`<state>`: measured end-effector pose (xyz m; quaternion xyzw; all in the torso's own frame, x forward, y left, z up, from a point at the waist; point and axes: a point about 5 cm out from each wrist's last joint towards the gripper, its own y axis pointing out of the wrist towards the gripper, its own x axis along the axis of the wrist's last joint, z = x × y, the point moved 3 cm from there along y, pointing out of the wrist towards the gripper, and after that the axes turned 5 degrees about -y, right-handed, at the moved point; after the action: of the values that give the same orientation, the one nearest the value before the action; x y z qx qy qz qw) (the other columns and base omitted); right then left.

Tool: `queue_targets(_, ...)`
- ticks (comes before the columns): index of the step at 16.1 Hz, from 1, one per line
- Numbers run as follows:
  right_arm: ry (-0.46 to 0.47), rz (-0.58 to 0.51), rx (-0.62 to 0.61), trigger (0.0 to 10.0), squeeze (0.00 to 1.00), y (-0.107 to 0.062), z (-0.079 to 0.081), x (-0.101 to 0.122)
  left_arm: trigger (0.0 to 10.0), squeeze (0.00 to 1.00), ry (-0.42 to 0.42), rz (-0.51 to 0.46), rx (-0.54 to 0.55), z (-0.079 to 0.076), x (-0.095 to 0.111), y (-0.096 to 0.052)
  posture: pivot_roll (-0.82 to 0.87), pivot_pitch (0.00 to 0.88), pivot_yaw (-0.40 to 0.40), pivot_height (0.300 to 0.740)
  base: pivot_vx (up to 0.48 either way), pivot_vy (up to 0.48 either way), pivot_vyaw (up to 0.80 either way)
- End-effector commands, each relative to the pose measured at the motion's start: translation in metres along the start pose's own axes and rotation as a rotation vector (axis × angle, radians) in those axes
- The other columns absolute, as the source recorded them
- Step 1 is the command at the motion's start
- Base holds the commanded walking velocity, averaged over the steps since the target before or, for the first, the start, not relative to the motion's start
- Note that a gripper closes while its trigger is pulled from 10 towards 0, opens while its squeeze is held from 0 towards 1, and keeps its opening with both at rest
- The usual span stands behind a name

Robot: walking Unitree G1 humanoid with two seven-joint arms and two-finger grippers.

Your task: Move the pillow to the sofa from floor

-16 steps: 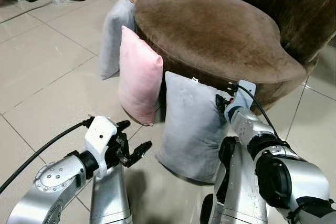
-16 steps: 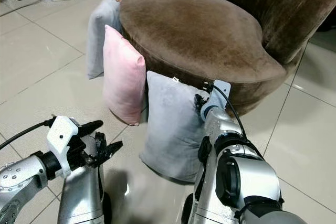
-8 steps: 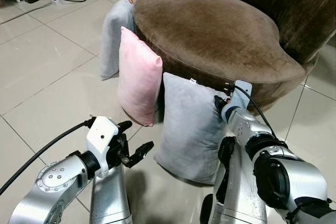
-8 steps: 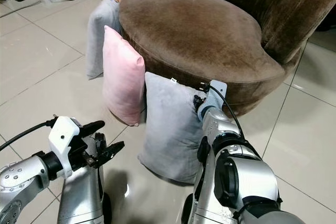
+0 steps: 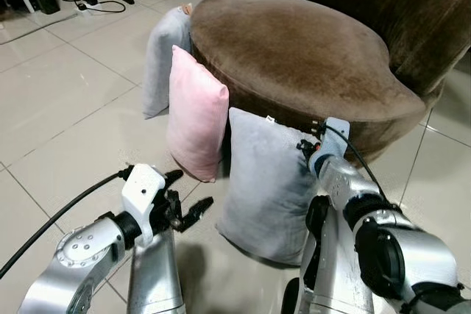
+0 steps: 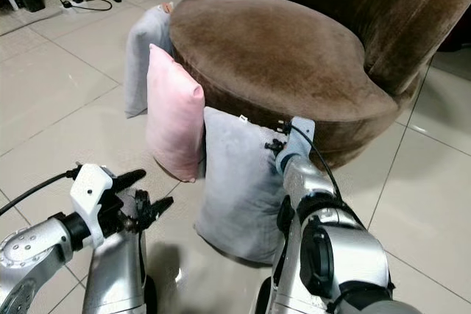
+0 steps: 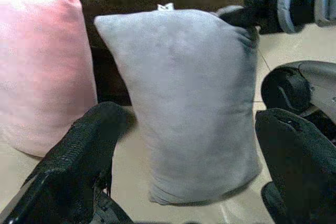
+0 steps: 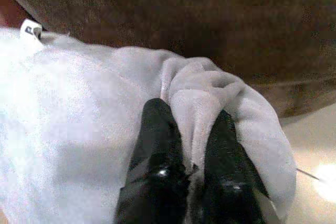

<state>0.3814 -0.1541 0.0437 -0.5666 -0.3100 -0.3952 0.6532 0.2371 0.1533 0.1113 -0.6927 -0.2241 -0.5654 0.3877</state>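
Right end effector (image 8: 191,129) pinches grey pillow (image 5: 265,182); three pillows total.

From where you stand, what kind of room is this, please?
Probably a home living room: a brown sofa on a tiled floor, pillows leaning against it, one pink pillow, and a power cable lying farther back.

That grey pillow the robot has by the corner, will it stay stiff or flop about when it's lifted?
Probably floppy: the grey pillow bunches into folds where the right gripper pinches its top corner. It looks soft and likely light for its bulk. Held by one corner, it may dangle and swing; the left gripper, open nearby, could steady it.
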Motion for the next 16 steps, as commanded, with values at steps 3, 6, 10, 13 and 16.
queue_targets(3,0.021,0.027,0.047,0.0,0.0,-0.004,0.003,-0.025,10.0,0.0,0.0,-0.042,0.085,0.013,0.003,0.002,0.0,0.0,-0.009,0.37,0.0,0.0,0.0)
queue_targets(6,0.065,-0.082,0.06,0.0,0.0,-0.016,0.001,-0.025,10.0,0.0,0.003,-0.089,0.186,0.027,0.009,0.006,-0.03,0.0,0.008,0.37,0.0,0.0,0.0)
queue_targets(10,0.101,-0.418,0.146,0.0,0.0,-0.078,0.021,0.018,10.0,0.0,0.009,-0.138,0.276,0.041,0.018,0.012,-0.07,0.0,0.03,0.37,0.0,0.0,0.0)
queue_targets(13,0.026,-0.45,0.128,10.0,0.0,-0.089,0.021,0.023,10.0,0.0,0.031,-0.16,0.288,0.043,0.026,0.018,-0.07,0.0,0.037,0.37,0.0,0.0,0.0)
queue_targets(16,0.077,-0.459,0.102,10.0,0.0,-0.098,0.02,0.036,10.0,0.0,0.084,-0.17,0.324,0.048,0.034,0.02,-0.04,0.0,0.015,0.394,0.0,0.0,0.0)
